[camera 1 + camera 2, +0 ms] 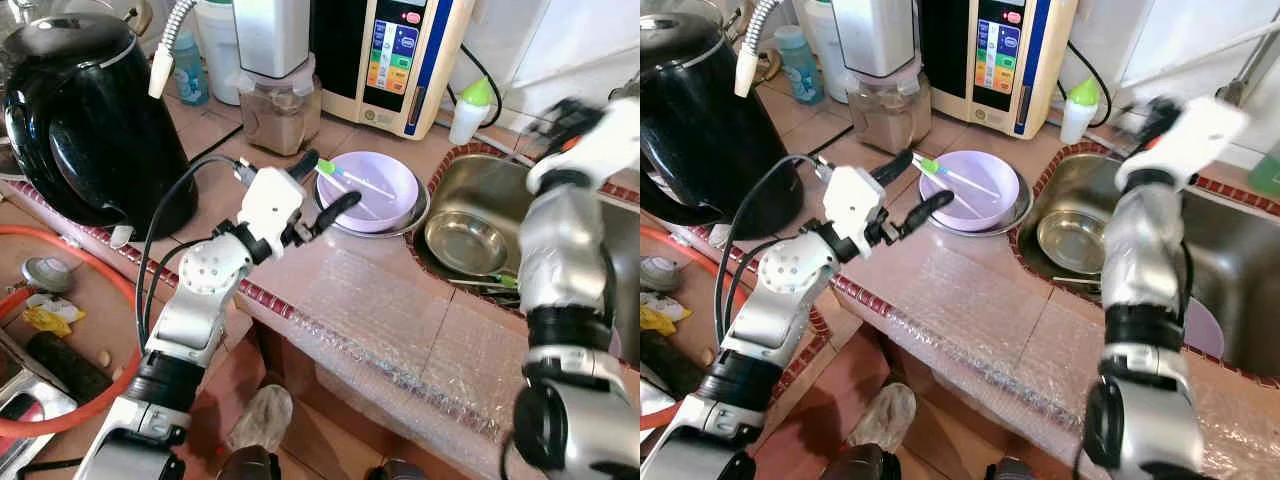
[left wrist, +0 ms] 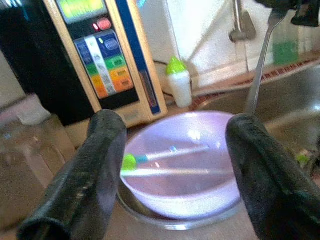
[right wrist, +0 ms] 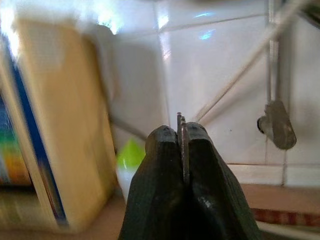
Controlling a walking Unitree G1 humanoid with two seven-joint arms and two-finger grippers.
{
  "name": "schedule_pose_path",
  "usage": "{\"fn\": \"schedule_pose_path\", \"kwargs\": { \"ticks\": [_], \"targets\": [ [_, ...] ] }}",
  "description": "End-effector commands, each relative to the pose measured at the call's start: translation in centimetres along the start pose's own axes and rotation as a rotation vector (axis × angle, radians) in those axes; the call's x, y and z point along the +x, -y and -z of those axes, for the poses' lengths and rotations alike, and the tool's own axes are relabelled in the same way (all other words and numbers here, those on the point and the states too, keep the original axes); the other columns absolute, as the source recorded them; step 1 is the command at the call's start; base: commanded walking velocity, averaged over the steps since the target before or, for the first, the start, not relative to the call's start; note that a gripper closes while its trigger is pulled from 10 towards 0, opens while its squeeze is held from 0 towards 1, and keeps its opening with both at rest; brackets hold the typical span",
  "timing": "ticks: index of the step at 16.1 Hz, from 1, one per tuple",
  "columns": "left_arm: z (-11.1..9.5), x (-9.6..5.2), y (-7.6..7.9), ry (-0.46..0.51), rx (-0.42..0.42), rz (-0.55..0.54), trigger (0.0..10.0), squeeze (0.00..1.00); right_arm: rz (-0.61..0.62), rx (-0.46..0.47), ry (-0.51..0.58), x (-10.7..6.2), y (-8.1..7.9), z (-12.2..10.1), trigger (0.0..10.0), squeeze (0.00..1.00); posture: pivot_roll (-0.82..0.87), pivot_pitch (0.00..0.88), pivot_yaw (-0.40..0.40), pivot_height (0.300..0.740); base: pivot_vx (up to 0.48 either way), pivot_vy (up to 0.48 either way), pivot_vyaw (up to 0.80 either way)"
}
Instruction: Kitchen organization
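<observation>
On the tiled counter, in the left eye view, my left gripper (image 1: 322, 188) stands with its two black fingers spread wide, holding nothing, just beside the near rim of the lilac bowl (image 1: 385, 205). This bowl sits on a metal plate (image 1: 420, 214) at the edge of the sink (image 1: 470, 175), and two thin utensils with a green tip (image 1: 327, 168) lie inside it. A steel bowl (image 1: 466, 241) rests down in the sink.

From the right eye view, my right gripper (image 1: 1152, 112) is raised over the sink, blurred, near the small bottle with green cap (image 1: 1079, 110).

Along my left fingers, in the left wrist view, the lilac bowl lies straight ahead between the two pads (image 2: 102, 170), close but not touched. A fork handle (image 2: 260, 60) hangs down in the background.

Looking through the right wrist view, my right fingers (image 3: 165, 185) are pressed together on a thin metal piece; I judge it is that fork.

I think the step in hand is gathering the dishes. Next I must bring the left fingers around the bowl rim, or put the fork into the bowl
</observation>
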State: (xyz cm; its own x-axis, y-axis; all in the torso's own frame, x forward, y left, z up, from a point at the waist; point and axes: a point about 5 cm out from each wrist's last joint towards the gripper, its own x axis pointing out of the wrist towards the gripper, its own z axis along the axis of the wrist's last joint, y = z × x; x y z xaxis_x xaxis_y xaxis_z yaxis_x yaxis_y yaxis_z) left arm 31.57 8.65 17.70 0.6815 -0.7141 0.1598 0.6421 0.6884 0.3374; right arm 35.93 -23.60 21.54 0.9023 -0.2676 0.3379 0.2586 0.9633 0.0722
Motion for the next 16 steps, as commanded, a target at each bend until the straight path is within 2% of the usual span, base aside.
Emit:
{"fn": "schedule_pose_path", "kwargs": {
  "ticks": [1, 2, 4, 6, 7, 8, 12, 14, 15, 16],
  "targets": [
    [0.1, -0.1, 0.7, -0.028, 0.013, 0.056, 10.0, 1.0, -0.025, -0.17, -0.096, -0.7, 0.0, 2.1, 0.0, 0.0, 0.0, 0.0, 0.016, 0.74, 0.0, 0.0, 0.0],
    [0.4, -0.3, 0.9, -0.046, 0.017, 0.077, 10.0, 1.0, -0.01, -0.204, -0.166, -1.2, 0.3, 3.3, 0.0, 0.0, 0.0, 0.0, 0.015, 0.74, 0.0, 0.0, 0.0],
    [0.7, -0.5, 1.4, -0.059, 0.01, 0.103, 10.0, 1.0, 0.015, -0.262, -0.236, -2.3, 1.2, 5.2, 0.0, 0.0, 0.0, 0.0, 0.014, 0.74, 0.0, 0.0, 0.0],
    [1.1, -0.5, 2.2, -0.093, -0.004, 0.155, 10.0, 1.0, 0.008, -0.302, -0.324, -3.3, 1.6, 7.0, 3.9, 0.0, 0.0, 0.0, 0.017, 0.74, 0.0, 0.0, 0.0],
    [1.2, -0.5, 2.4, -0.102, -0.003, 0.181, 10.0, 1.0, -0.015, -0.319, -0.361, -3.7, 1.5, 7.6, 6.6, 0.0, 0.0, 0.0, 0.02, 0.74, 0.0, 0.0, 0.0],
    [1.3, -0.4, 2.7, -0.108, -0.019, 0.202, 10.0, 1.0, -0.013, -0.317, -0.4, -4.2, 1.6, 8.3, 10.0, 1.0, -0.01, 0.0, 0.025, 0.74, 0.0, 0.0, 0.0],
    [1.4, 0.2, 3.4, -0.122, -0.026, 0.25, 10.0, 1.0, -0.055, -0.341, -0.474, -5.4, 1.6, 9.7, 10.0, 1.0, -0.02, 0.0, 0.033, 0.74, 0.0, 0.0, 0.0],
    [1.4, 0.4, 3.5, -0.125, -0.026, 0.256, 10.0, 1.0, -0.054, -0.32, -0.497, -5.8, 1.7, 10.1, 10.0, 1.0, -0.02, 0.0, 0.033, 0.74, 0.0, 0.0, 0.0],
    [1.4, 0.7, 3.4, -0.118, -0.028, 0.236, 10.0, 1.0, -0.042, -0.303, -0.489, -5.9, 1.8, 10.0, 10.0, 1.0, -0.02, 0.0, 0.037, 0.74, 0.0, 0.0, 0.0],
    [1.3, 1.0, 2.7, -0.107, -0.037, 0.169, 10.0, 1.0, -0.042, -0.296, -0.453, -6.0, 1.5, 9.6, 10.0, 1.0, -0.02, 0.0, 0.038, 0.74, 0.0, 0.0, 0.0]
  ]
}}
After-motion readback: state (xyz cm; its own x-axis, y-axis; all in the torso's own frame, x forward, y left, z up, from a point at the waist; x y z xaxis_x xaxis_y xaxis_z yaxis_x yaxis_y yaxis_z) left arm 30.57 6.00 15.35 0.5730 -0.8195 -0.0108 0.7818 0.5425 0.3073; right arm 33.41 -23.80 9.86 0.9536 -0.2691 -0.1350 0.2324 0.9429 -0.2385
